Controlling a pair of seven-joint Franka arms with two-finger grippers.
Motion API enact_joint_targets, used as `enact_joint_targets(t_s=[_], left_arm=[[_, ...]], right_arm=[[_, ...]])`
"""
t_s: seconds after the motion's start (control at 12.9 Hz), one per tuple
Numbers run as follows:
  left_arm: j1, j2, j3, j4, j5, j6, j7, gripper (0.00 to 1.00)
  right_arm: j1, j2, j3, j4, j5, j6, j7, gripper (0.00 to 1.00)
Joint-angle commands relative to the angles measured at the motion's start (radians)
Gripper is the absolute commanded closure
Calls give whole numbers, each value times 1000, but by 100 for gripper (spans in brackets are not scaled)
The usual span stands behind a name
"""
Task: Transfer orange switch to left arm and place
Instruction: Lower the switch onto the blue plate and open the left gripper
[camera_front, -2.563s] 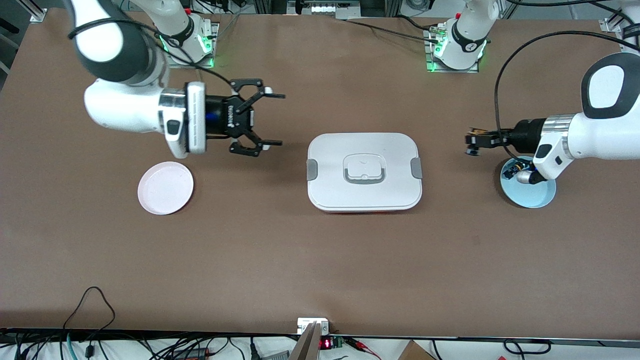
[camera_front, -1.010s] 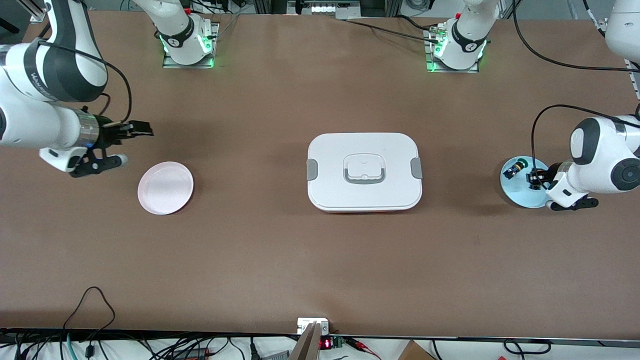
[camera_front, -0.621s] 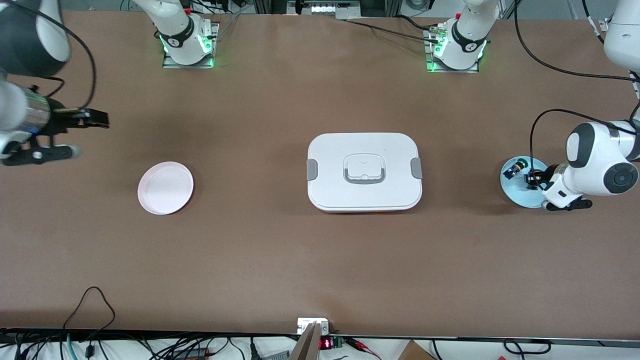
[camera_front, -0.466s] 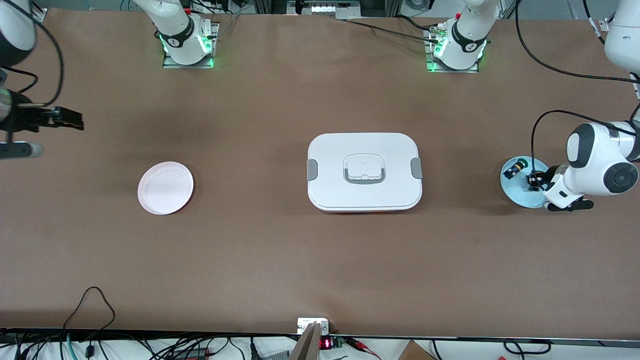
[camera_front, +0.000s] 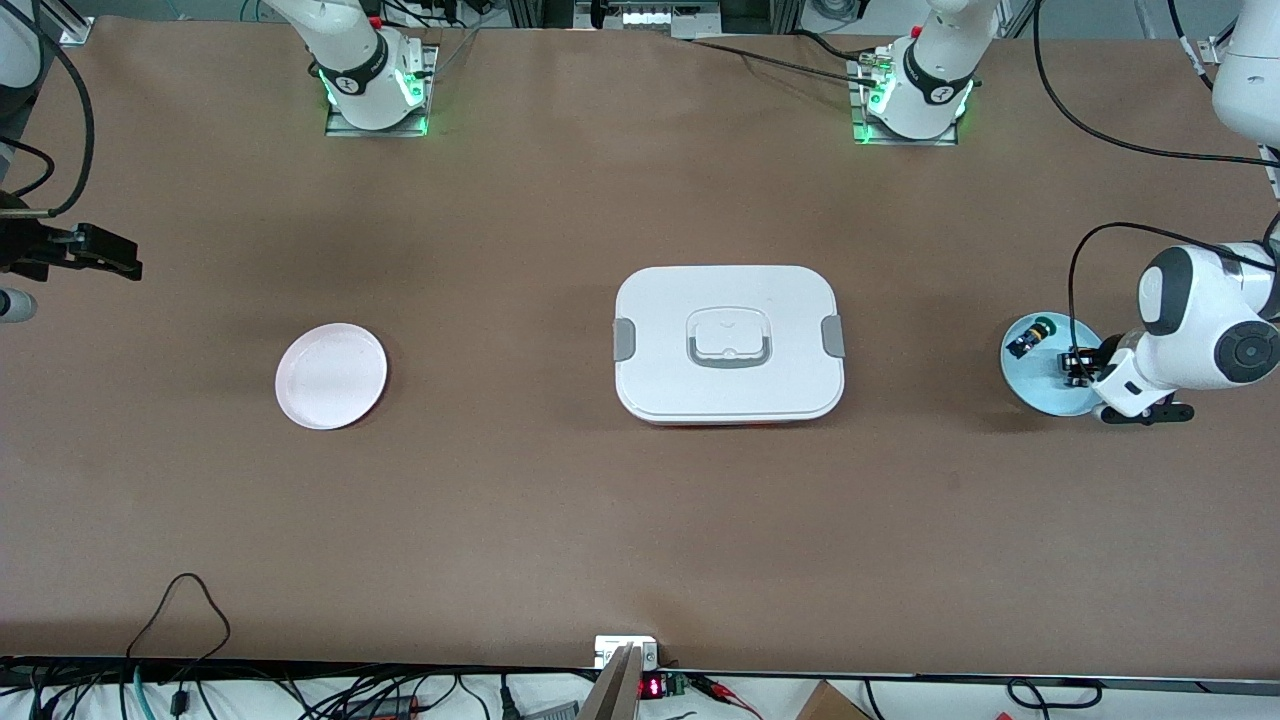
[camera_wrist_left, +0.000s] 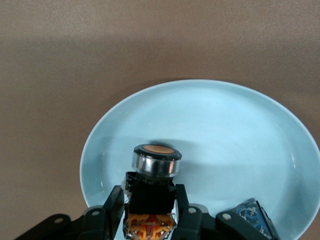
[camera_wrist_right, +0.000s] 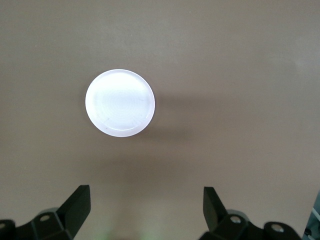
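Presently, by item:
Orange switch (camera_wrist_left: 150, 192): clamped between the left gripper's fingers (camera_wrist_left: 187, 222), orange-capped metal-ringed end pointing away from the wrist, black body and orange base between the pads; held low over the blue plate (camera_wrist_left: 240, 135); hard to make out in the front view.
Left gripper (camera_front: 1078, 365): closed on the switch, over the blue plate at the left arm's end of the table.
Blue-and-black part (camera_front: 1022, 344): lying on the blue plate, the base of the green-topped piece (camera_front: 1043, 326).
Box (camera_front: 728, 344): mid-table, lid on, grey clips at both ends; well apart from both grippers.
Pink plate (camera_front: 331, 375): toward the right arm's end, bare.
Right gripper (camera_front: 60, 270): at the table's edge, high above the surface; fingers (camera_wrist_right: 77, 206) spread wide, holding nothing; pink plate (camera_wrist_right: 120, 102) in its wrist view.
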Motion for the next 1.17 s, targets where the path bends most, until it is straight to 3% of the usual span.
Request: enact_joint_targets(t_s=[0.0, 0.16, 0.31, 0.54, 0.78, 1.01, 1.09], left_arm=[[4, 8, -6, 57, 30, -11, 42, 0], [4, -11, -21, 101, 16, -46, 47, 0], [0, -49, -76, 167, 2, -149, 45, 0], [-15, -112, -161, 285, -50, -314, 42, 0], [-23, -204, -244, 332, -105, -425, 47, 0], [-40, -279, -236, 379, -312, -537, 36, 0], [-57, -297, -235, 385, -326, -589, 27, 0]], right_arm=[[13, -51, -15, -83, 42, 29, 96, 0], [10, -83, -15, -141, 42, 60, 95, 0], [13, -176, -15, -291, 37, 174, 92, 0], [10, -169, -13, -232, 37, 131, 56, 0], [13, -156, -12, -182, 43, 114, 64, 0], [13, -152, -10, -180, 48, 124, 72, 0], [13, -152, -9, -180, 48, 124, 69, 0]])
